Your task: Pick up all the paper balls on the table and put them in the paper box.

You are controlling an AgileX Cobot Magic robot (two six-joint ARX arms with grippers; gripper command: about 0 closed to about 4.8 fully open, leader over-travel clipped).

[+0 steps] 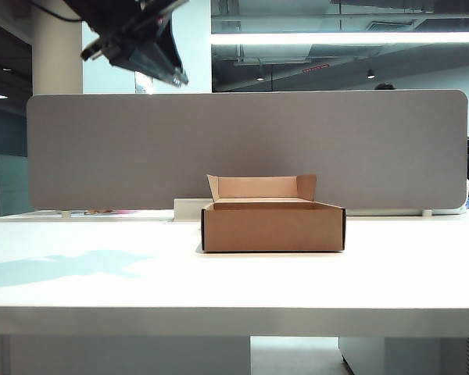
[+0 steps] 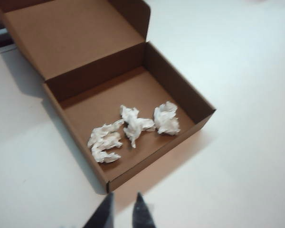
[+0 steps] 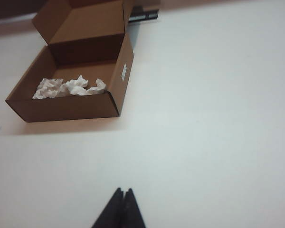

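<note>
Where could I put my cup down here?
Bare white table lies on both sides of the shallow brown cardboard box and before it. The box's front half is crowded with three crumpled white paper balls; its rear floor is free.

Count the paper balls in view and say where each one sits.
3, all inside the paper box, in a row near its front wall: one paper ball at one end, one in the middle, one at the other end. None shows on the table.

Three crumpled white paper balls lie in matt brown cardboard paper box on smooth white table.
</note>
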